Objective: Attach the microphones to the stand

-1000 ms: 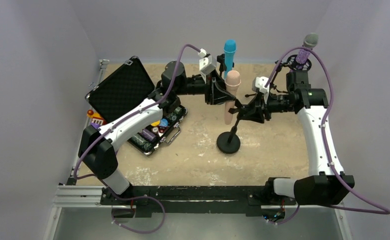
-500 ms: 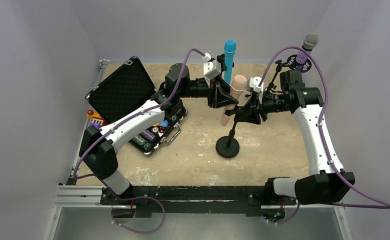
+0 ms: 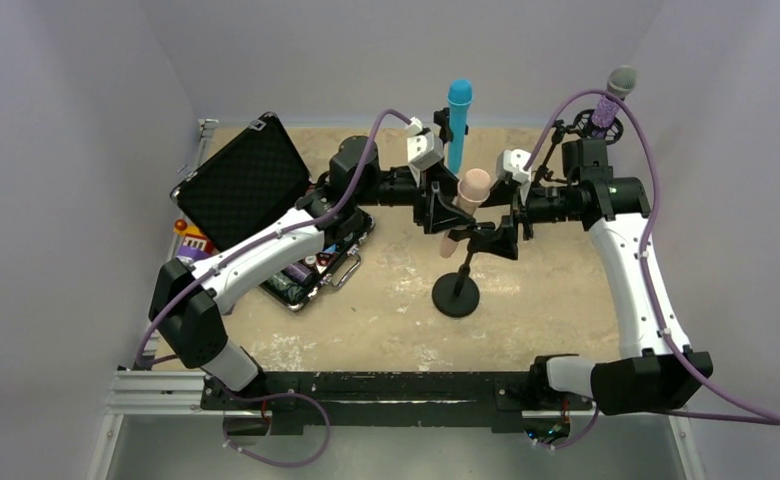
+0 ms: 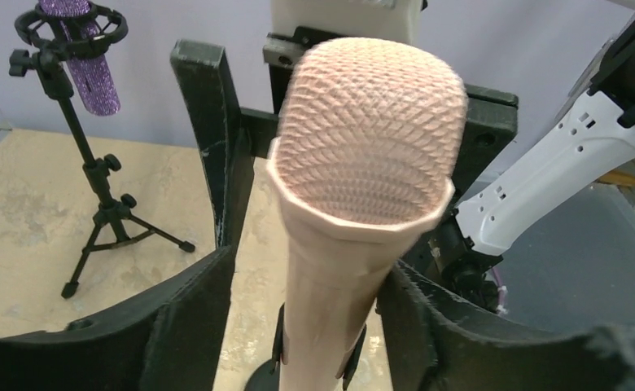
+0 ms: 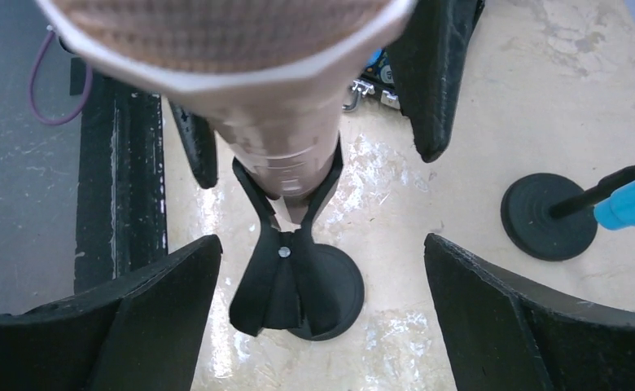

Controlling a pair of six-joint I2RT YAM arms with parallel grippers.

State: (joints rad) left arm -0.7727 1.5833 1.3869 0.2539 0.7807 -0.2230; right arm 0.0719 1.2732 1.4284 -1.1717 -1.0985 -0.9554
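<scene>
A scuffed sandy table (image 3: 556,300) sits boxed in by pale lilac walls (image 3: 366,50), with an open black case (image 3: 246,185) at its left; the blue microphone (image 3: 459,105) and the purple microphone (image 3: 611,100) stand in holders at the back; the peach-pink microphone (image 3: 471,190) leans in the clip of the round-based stand (image 3: 456,295) mid-table. Compared with a second ago, the left gripper (image 4: 310,261) has slackened, its jaws parted around the microphone's body with a gap on one side; the right gripper (image 5: 322,244) has sprung wide, clear of the clip.

Peach-pink microphone (image 4: 363,187) matt plastic, mesh-textured head
</scene>
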